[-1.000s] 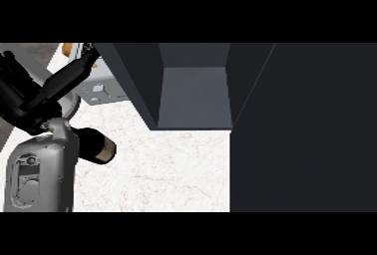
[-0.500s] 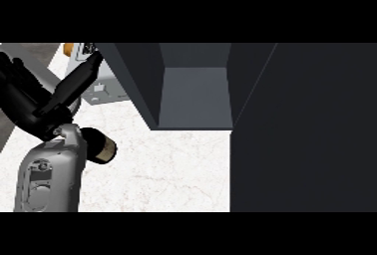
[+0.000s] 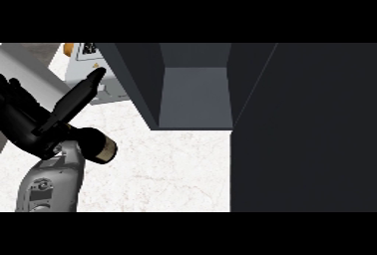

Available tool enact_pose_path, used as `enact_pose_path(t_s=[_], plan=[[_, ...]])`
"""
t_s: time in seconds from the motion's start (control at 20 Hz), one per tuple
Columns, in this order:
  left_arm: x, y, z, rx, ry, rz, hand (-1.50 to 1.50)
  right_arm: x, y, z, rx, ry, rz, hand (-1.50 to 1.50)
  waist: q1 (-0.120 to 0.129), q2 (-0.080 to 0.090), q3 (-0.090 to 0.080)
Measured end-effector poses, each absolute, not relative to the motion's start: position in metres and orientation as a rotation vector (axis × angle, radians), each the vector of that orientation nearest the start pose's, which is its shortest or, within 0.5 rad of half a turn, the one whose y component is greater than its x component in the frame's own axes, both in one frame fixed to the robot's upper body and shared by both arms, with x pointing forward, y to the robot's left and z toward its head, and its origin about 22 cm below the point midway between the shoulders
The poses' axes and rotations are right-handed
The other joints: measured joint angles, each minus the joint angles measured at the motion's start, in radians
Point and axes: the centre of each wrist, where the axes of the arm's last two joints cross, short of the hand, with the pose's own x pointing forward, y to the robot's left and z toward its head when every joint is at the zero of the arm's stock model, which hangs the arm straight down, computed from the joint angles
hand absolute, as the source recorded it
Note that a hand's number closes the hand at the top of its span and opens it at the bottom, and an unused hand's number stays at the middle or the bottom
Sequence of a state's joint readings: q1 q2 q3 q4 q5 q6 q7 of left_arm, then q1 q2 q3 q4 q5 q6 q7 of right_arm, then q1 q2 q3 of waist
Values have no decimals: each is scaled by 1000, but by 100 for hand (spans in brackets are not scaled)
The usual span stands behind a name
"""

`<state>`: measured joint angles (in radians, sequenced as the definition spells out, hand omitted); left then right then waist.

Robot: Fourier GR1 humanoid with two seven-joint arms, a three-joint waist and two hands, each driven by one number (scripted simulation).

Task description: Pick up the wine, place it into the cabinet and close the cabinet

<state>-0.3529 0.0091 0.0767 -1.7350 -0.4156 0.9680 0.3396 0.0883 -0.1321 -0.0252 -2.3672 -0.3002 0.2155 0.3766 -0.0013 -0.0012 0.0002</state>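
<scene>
The wine bottle [image 3: 74, 102] is dark, with a tan base near my wrist and its neck hidden by my hand. It sits at the left of the head view, on the counter. My left hand [image 3: 23, 122] is open by the bottle's body and hides much of it. The dark cabinet [image 3: 143, 84] stands open at centre, its grey inner shelf [image 3: 195, 99] bare. My left thumb's tip lies just left of the cabinet's left wall. The right hand shows nowhere.
The cabinet's dark door [image 3: 305, 129] fills the right side of the view. A pale grey box [image 3: 83, 74] with an orange item [image 3: 69, 49] behind it stands at the upper left. White marbled counter [image 3: 169, 169] lies below the cabinet.
My left hand has dropped lower in the view and the bottle has not moved. The left forearm has shifted slightly to the right.
</scene>
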Motion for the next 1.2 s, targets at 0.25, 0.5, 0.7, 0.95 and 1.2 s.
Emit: enact_pose_path(t_s=[0.25,0.5,0.7,0.95,1.2], plan=[[280,217,111,786,-1730,819,-150,159,-245,166,249,-1901,255,-150,0,0,0],[263,219,97,802,-1695,826,-150,160,-246,166,252,-1900,247,-150,0,0,0],[253,221,84,808,-1665,834,-150,161,-247,164,258,-1902,250,-150,0,0,0],[239,229,65,825,-1626,856,-150,159,-248,163,258,-1897,248,-150,0,0,-1],[230,232,41,820,-1600,861,-150,160,-250,164,256,-1894,252,-150,1,1,-1]])
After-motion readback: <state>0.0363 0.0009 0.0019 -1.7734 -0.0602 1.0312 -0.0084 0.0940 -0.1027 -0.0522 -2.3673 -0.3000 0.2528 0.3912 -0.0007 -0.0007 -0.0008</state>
